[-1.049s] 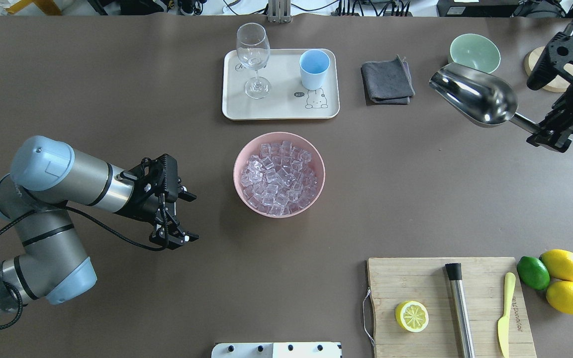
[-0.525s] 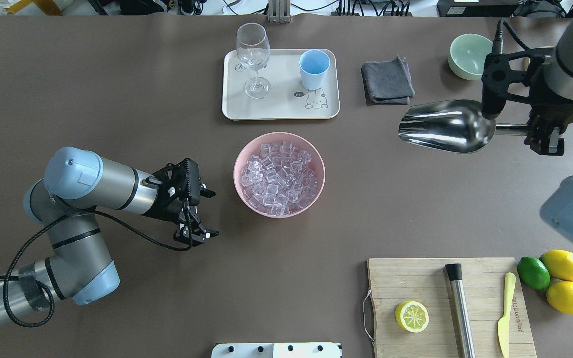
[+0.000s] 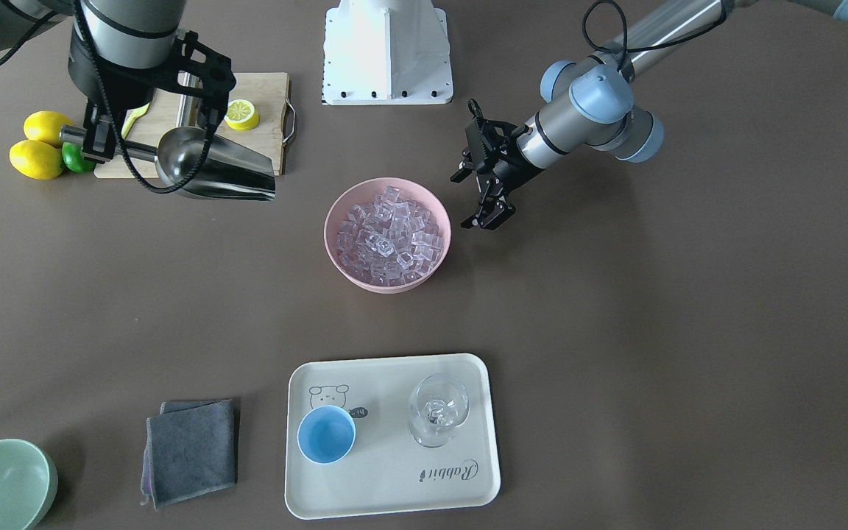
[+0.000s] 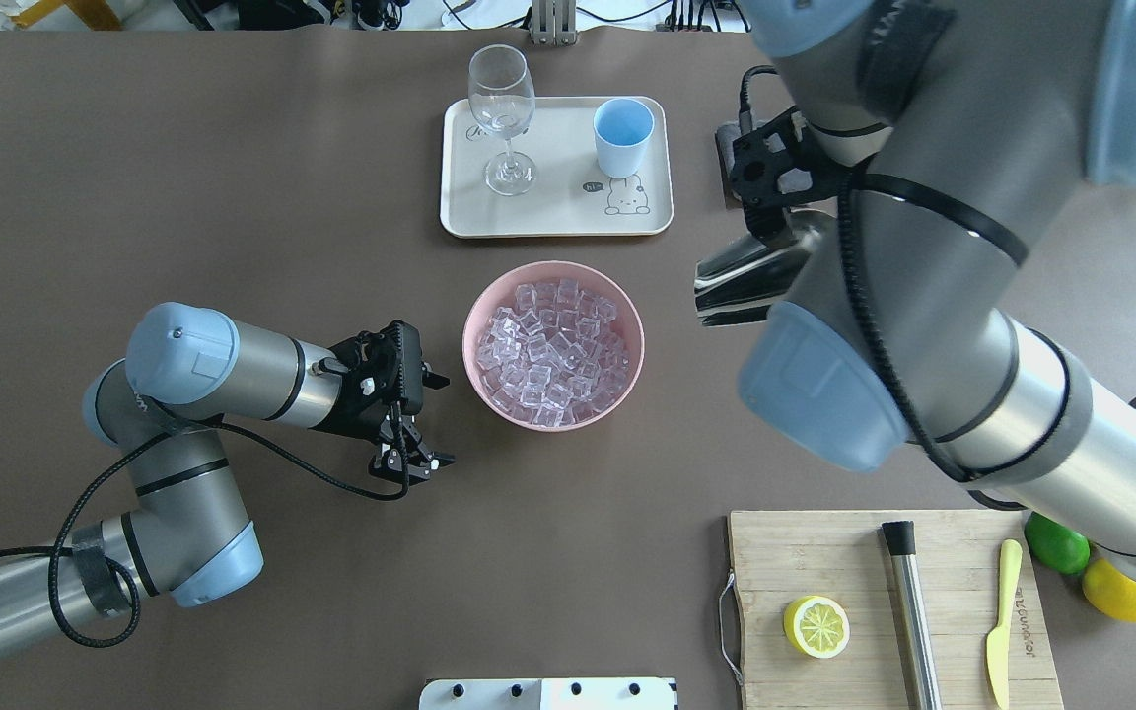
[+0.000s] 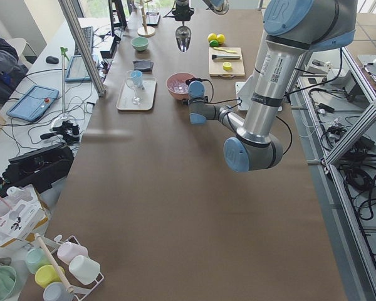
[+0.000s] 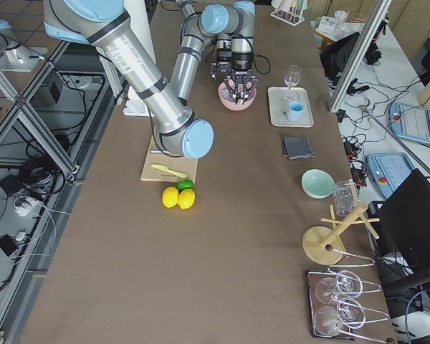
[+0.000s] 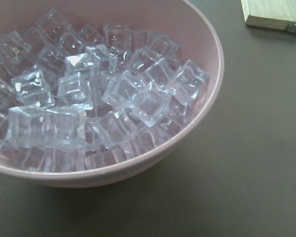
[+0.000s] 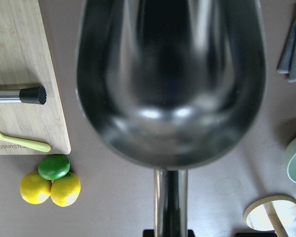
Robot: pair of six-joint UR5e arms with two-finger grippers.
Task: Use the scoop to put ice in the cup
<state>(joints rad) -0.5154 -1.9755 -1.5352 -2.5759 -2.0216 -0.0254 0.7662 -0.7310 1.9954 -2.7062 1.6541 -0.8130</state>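
Your brown table (image 4: 233, 148) carries a pink bowl (image 4: 475, 325) heaped with ice (image 4: 553, 345); the cup (image 4: 623, 138) stands upright on the tray (image 4: 548, 212) beyond it, near a glass (image 4: 501, 108); your right gripper (image 3: 98, 143) is clamped on the handle of the scoop (image 3: 225, 175), held in the air apart from the bowl; your left gripper (image 4: 430, 419) hangs spread wide, just beside the bowl.

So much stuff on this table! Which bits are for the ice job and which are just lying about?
For the job: ice in the pink bowl, scoop in the right gripper, blue cup on the tray.

Lying about: wine glass, grey cloth, green bowl, cutting board with lemon half, steel cylinder, yellow knife, whole lemons, lime.
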